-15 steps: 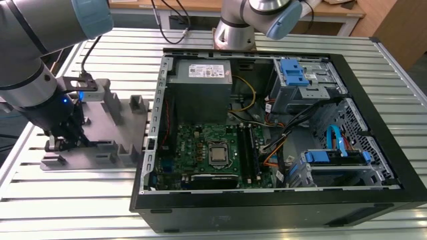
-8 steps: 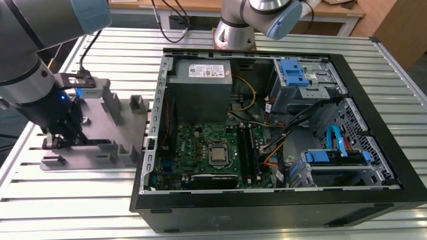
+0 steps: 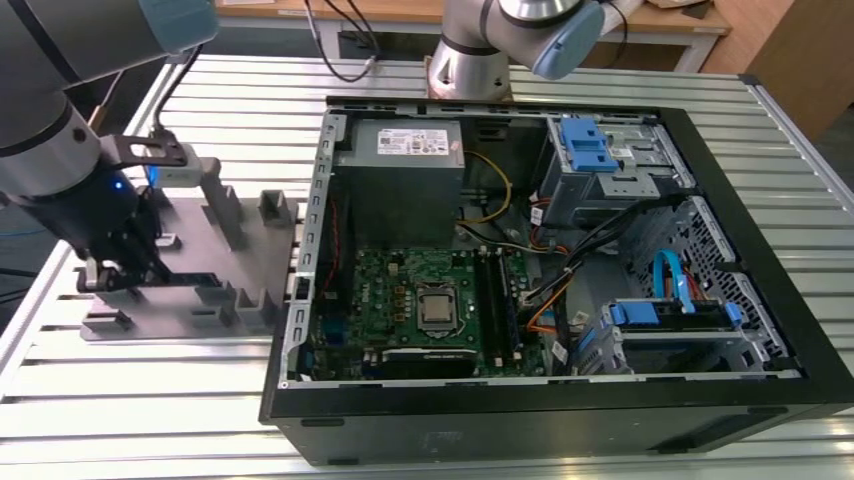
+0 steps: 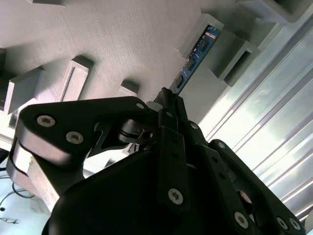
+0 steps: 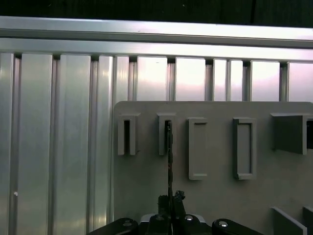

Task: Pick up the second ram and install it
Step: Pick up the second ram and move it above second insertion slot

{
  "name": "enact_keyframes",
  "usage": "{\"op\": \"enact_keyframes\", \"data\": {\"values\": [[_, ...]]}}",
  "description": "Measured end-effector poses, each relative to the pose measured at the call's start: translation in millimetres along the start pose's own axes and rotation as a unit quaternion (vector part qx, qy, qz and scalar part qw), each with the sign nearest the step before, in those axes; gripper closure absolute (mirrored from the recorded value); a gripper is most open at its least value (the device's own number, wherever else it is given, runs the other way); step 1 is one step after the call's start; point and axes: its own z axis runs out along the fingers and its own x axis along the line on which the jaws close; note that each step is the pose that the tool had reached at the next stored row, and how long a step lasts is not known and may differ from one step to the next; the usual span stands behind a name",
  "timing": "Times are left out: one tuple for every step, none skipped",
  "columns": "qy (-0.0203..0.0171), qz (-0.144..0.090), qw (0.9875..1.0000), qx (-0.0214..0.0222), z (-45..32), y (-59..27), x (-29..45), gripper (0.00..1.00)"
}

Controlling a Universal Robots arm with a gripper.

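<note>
End effector (image 3: 118,278) of mine, lower left in the exterior view, is clamped on the second ram (image 4: 198,49) in its grey holder (image 3: 234,255): pick-up step, and I reckon it needs a straight pull.

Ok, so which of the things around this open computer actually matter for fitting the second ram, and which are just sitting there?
For the job: second ram, standing in the grey slotted holder; end effector at the middle of it; motherboard inside the open case.
Just there: power supply; blue drive bracket; blue cable; other arm's base.
</note>
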Motion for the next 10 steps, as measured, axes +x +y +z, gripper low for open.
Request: {"op": "enact_keyframes", "data": {"values": [[0.0001,0.0,1.0,0.0,-1.5,0.0,0.0,0.86],[0.0,0.0,1.0,0.0,-2.7,-0.1,-0.1,0.86],[0.0,0.0,1.0,0.0,-4.0,-0.1,-0.1,0.86],[0.0,0.0,1.0,0.0,-5.0,-0.1,-0.2,0.86],[0.0,0.0,1.0,-0.0001,-6.0,-0.1,-0.2,0.86],[0.0,0.0,1.0,0.0,-7.0,-0.2,-0.2,0.86],[0.0,0.0,1.0,0.0,-7.8,-0.2,-0.3,0.86],[0.0,0.0,1.0,0.0,-8.7,-0.2,-0.3,0.86],[0.0,0.0,1.0,0.0,-9.7,-0.2,-0.3,0.86],[0.0,0.0,1.0,0.0,-10.7,-0.2,-0.3,0.86]]}}
